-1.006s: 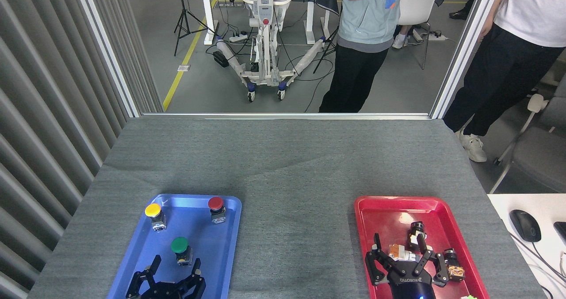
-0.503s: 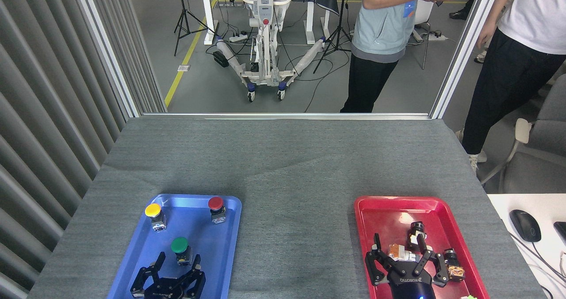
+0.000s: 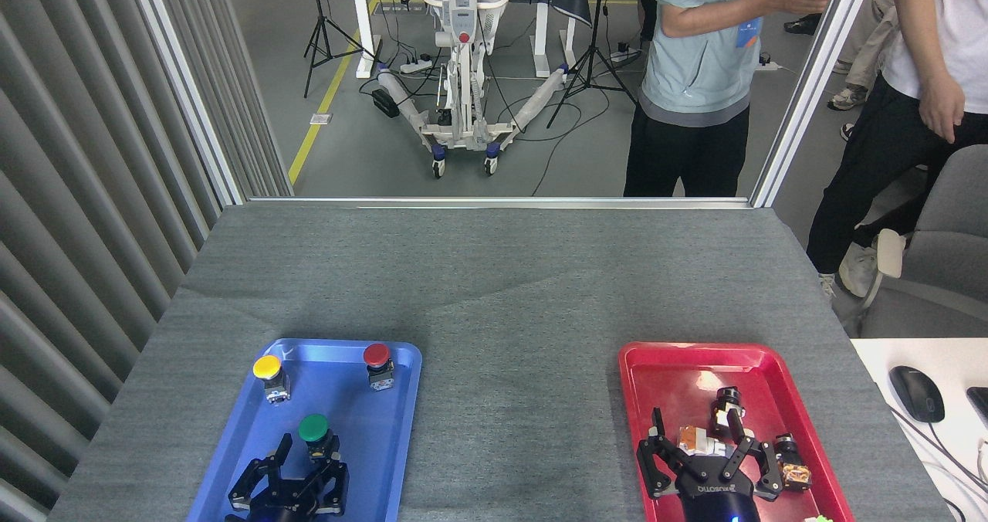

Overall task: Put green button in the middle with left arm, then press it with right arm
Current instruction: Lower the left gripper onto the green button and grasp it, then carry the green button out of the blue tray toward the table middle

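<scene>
Low in the left of the frame: the green button (image 3: 314, 428), upright on its block base inside the blue tray (image 3: 386, 460), nearer the bottom edge than the yellow-capped button (image 3: 267, 367) and the red-capped button (image 3: 377, 354), both along the tray's far side and well apart from it. Directly below it, the left gripper (image 3: 306, 468), its 2 fingers spread and reaching up around the block base, 1 on the left and 1 close to the right side; contact not certain from this view, nothing pinched yet. Likely reason for this pose: fingers bracketing the low base rather than the round cap, for a firm hold and an upright lift. At bottom right, the right gripper (image 3: 706, 460), fingers splayed above the red tray (image 3: 641, 367) among small parts, holding nothing visible; probably parked there to leave the lane clear until the pressing step. Between the 2 trays, the middle (image 3: 517, 398): bare grey cloth, the place for the button, not yet used. Step in hand, by judgement: closing on the base. Main risk: a tipped button or a slip off the narrow block.
</scene>
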